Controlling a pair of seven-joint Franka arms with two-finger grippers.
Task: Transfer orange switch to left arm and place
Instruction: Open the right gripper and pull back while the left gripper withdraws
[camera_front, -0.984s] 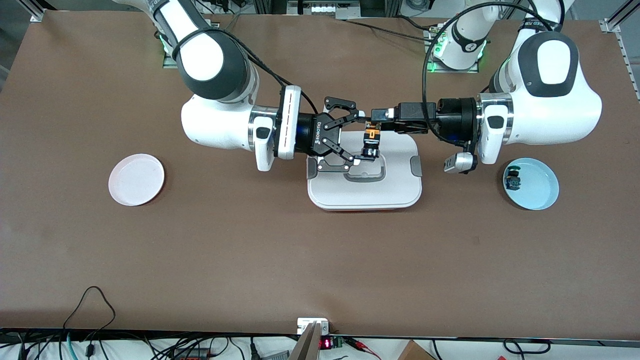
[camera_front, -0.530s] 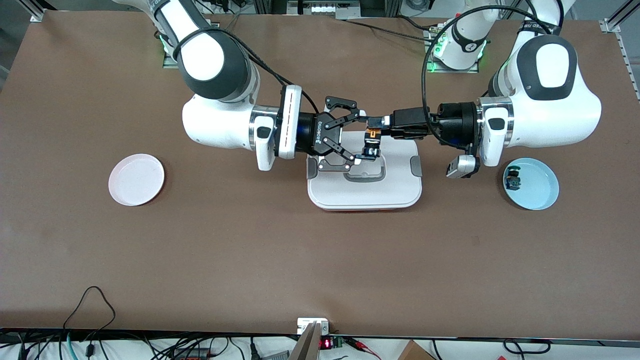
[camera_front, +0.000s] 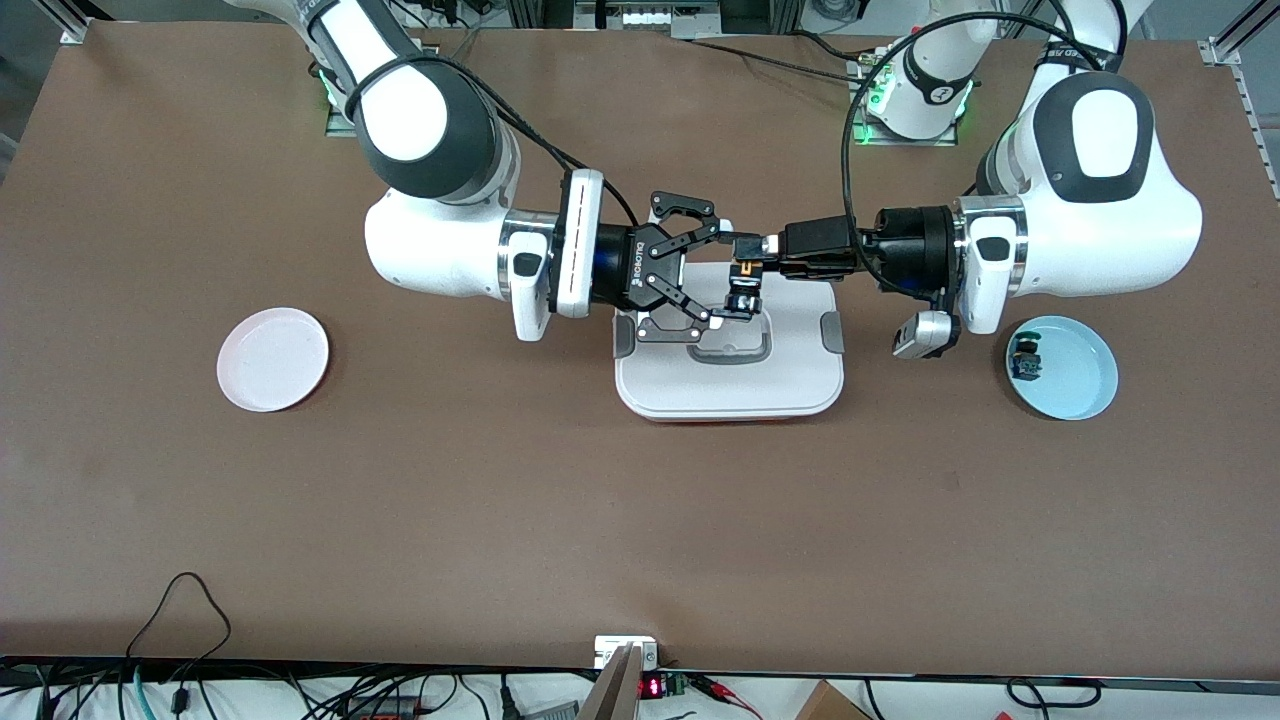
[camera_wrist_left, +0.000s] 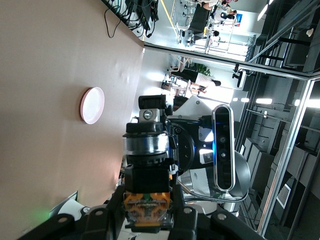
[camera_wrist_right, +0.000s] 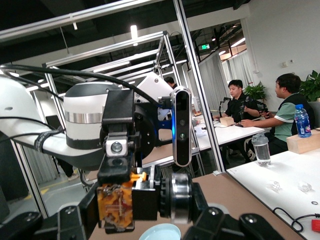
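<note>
Brown desk (camera_front: 500, 520) carries the box (camera_front: 730, 375) at centre. Over it, left end effector (camera_front: 748, 247) grips the orange switch (camera_front: 744, 270); right end effector (camera_front: 712, 275), at nine o'clock, still grips it too. Handover: clench, then release.

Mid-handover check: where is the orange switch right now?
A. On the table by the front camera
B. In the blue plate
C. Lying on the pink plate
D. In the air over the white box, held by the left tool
D: the orange switch hangs over the box, pinched by the left tool, with the right tool still gripping it too.
</note>
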